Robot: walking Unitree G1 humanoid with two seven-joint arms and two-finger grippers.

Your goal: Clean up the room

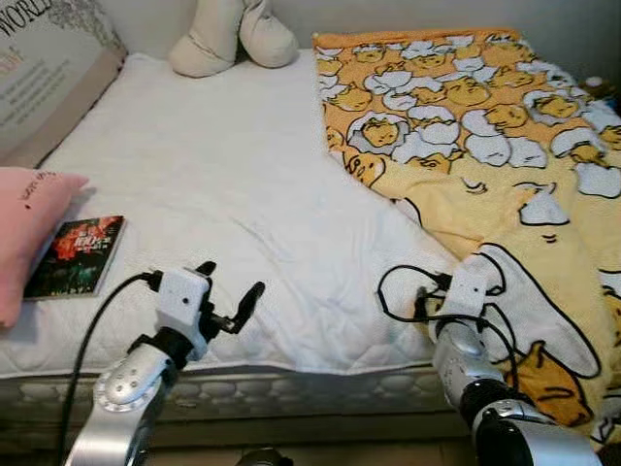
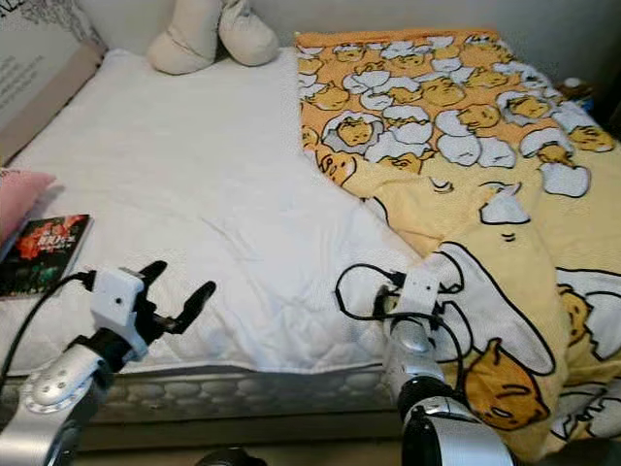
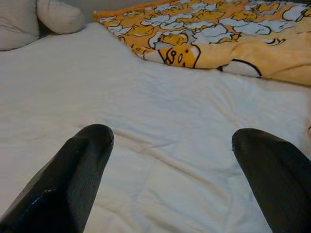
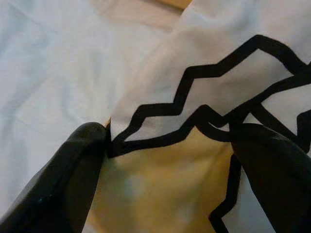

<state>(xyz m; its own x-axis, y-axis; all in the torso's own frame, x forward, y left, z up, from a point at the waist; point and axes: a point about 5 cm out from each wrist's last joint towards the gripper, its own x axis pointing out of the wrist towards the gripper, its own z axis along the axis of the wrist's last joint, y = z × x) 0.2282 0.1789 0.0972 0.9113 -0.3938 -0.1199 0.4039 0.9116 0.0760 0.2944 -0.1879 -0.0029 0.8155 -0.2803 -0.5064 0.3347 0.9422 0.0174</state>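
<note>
**Right gripper at the blanket's near corner, left gripper spread over bare mattress**

At the far left of the bed lie a pink pillow point(image 1: 27, 228) and a glossy book point(image 1: 78, 254), flat on the quilted white mattress cover point(image 1: 233, 184). Near them the left gripper point(image 1: 231, 294) hovers above the bed's front edge with its black fingers spread apart and nothing between them; its wrist view shows plain white sheet ahead. A soft beige plush toy point(image 1: 233, 37) rests at the head of the bed.

Further right, the fleecy yellow cartoon blanket point(image 1: 485, 146) covers the right half of the bed, its long axis running from the headboard toward the robot, its near end draping over the front edge. The right gripper point(image 4: 170, 170) is the nearer one: its fingers stand parted on either side of the blanket's left edge, not yet clenched. Likely the next move is a pinch on this limp, foldable cloth.
</note>
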